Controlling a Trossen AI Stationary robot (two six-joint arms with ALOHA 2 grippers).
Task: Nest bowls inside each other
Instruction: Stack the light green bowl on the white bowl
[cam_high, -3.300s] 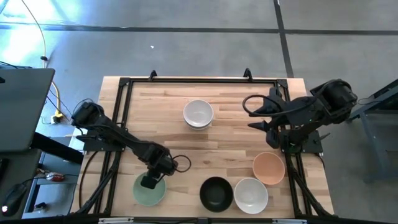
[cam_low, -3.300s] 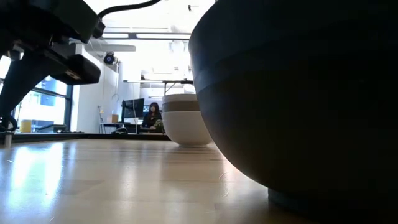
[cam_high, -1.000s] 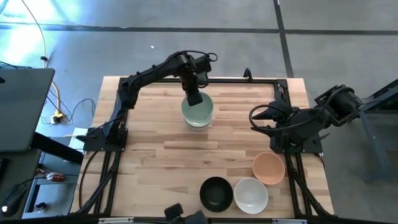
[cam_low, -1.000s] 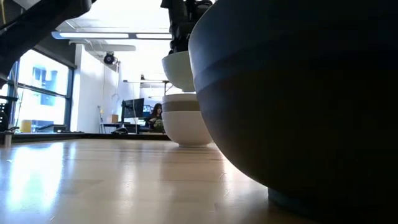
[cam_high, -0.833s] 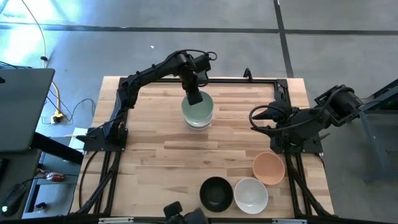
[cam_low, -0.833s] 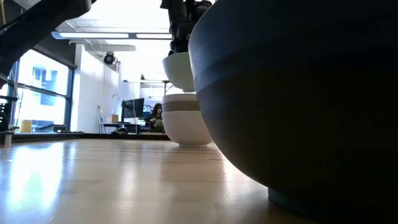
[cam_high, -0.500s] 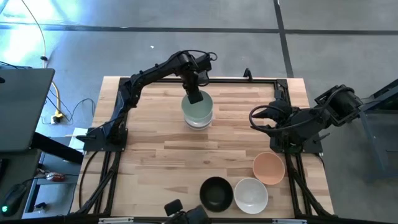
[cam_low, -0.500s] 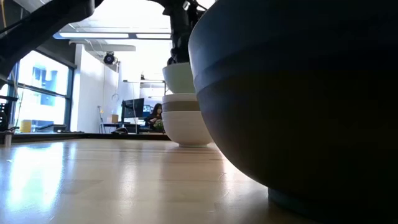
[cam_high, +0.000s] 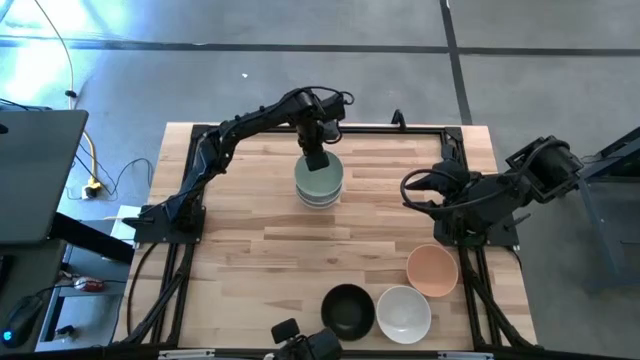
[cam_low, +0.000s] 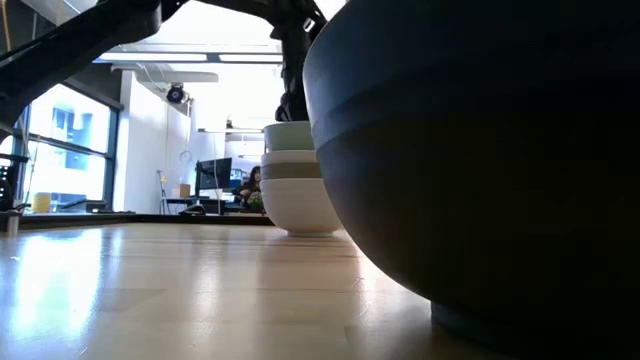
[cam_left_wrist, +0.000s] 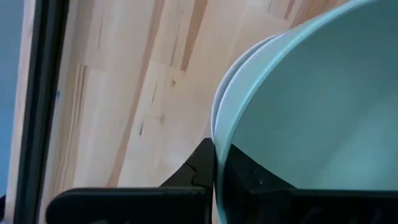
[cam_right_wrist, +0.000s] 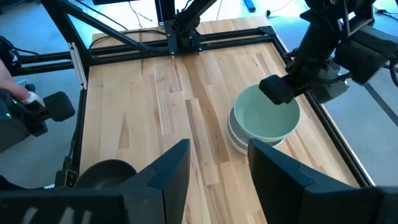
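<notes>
The pale mint green bowl (cam_high: 319, 180) sits in the stack of bowls (cam_high: 320, 196) at the table's far middle; its rim shows in the low view (cam_low: 289, 128) and the right wrist view (cam_right_wrist: 264, 117). My left gripper (cam_high: 316, 160) is over the bowl's far rim, shut on it. A black bowl (cam_high: 347, 310), a white bowl (cam_high: 403, 312) and a peach-orange bowl (cam_high: 432, 270) stand near the right near corner. My right gripper (cam_right_wrist: 217, 168) is open and waits by the table's right edge. My left gripper pinches the mint bowl's rim (cam_left_wrist: 219, 134) on its far side, one finger inside the bowl (cam_left_wrist: 245, 174) and one outside (cam_left_wrist: 199, 165). The fingers come from above, pointing down. The bowl sits upright, nested in the white bowl below it (cam_low: 295, 158).
A black metal frame (cam_high: 300, 128) runs around the table's edges. The black bowl fills the right of the low view (cam_low: 480, 150). A dark device (cam_high: 310, 345) pokes over the table's near edge. Bare wood (cam_high: 250, 260) lies on the left half.
My left gripper has come down over the stack with the mint bowl. The bowl hung clear above the stack a second ago and now sits nested in the top white bowl. The gripper stays shut on its rim.
</notes>
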